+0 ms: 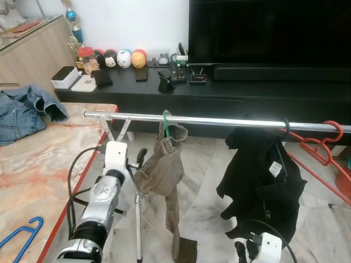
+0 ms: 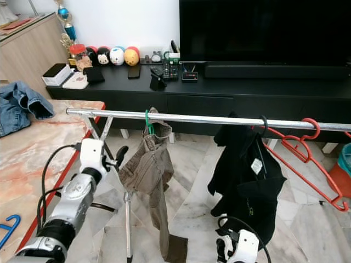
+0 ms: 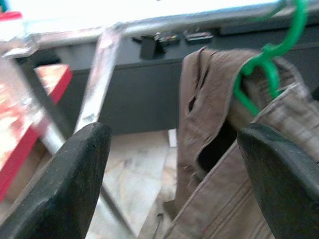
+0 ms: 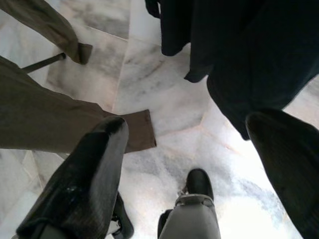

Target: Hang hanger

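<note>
Splayed black fingers, ribbed khaki trousers

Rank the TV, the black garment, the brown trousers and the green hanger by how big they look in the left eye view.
1. TV
2. Black garment
3. Brown trousers, narrower than the black garment
4. Green hanger, by far the smallest

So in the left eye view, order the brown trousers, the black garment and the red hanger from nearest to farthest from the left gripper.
The left gripper is open, raised under the rail.
1. Brown trousers: right beside its fingers, on the green hanger.
2. Black garment: further right along the rail.
3. Red hanger: at the rail's far right end.
</note>
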Tool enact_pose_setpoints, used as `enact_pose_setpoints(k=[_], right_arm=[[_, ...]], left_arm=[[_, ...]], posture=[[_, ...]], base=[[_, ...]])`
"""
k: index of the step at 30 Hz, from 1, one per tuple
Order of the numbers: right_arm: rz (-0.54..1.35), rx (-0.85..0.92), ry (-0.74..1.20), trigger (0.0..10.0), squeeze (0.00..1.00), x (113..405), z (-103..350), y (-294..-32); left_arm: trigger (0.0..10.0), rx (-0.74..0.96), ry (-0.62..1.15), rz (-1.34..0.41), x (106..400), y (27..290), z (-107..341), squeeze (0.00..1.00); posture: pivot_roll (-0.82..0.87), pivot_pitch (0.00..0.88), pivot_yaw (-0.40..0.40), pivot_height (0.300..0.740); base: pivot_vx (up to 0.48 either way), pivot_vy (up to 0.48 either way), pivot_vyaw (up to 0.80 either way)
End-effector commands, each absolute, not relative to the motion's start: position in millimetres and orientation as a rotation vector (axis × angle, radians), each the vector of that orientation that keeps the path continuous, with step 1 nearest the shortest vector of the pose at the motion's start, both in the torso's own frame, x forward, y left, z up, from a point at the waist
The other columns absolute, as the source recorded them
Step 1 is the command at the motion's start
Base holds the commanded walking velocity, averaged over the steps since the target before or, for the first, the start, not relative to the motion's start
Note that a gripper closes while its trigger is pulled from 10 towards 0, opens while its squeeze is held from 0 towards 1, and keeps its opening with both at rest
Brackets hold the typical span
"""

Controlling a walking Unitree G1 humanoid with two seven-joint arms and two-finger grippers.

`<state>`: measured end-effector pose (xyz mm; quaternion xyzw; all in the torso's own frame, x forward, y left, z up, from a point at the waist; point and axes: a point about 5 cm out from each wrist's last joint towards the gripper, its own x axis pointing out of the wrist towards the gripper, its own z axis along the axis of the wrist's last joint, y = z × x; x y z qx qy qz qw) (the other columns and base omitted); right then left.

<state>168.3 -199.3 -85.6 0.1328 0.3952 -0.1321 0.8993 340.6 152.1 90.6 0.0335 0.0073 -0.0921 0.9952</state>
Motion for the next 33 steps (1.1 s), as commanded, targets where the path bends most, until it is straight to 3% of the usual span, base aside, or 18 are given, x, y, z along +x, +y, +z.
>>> enact_pose_setpoints(k=[1,9,17,24,33], right_arm=[[-0.273,0.279,0.846,10.0,0.00,164,-89,-196],[-0.276,0.280,0.885,10.0,0.00,148,-95,-196],[-0.298,0.285,0.873,10.0,0.00,139,-95,-210],[-0.297,0.287,0.870,10.0,0.00,139,-94,-213],[-0.279,0.285,0.853,10.0,0.00,150,-92,-206]], left_arm=[[10.0,0.064,0.003,-0.187,342,153,94,0.00],[10.0,0.063,0.008,-0.183,339,155,91,0.00],[10.0,0.059,0.004,-0.175,340,157,93,0.00],[10.0,0.053,-0.006,-0.178,341,155,95,0.00],[10.0,0.044,-0.028,-0.172,341,156,100,0.00]], posture=[[-0.04,0.000,0.051,0.740],[-0.03,0.000,0.050,0.740],[-0.03,0.000,0.050,0.740],[-0.03,0.000,0.050,0.740],[-0.03,0.000,0.049,0.740]], base=[[0.000,0.000,0.00],[0.000,0.000,-0.51],[0.000,0.000,0.00],[0.000,0.000,0.00],[0.110,0.000,-0.58]])
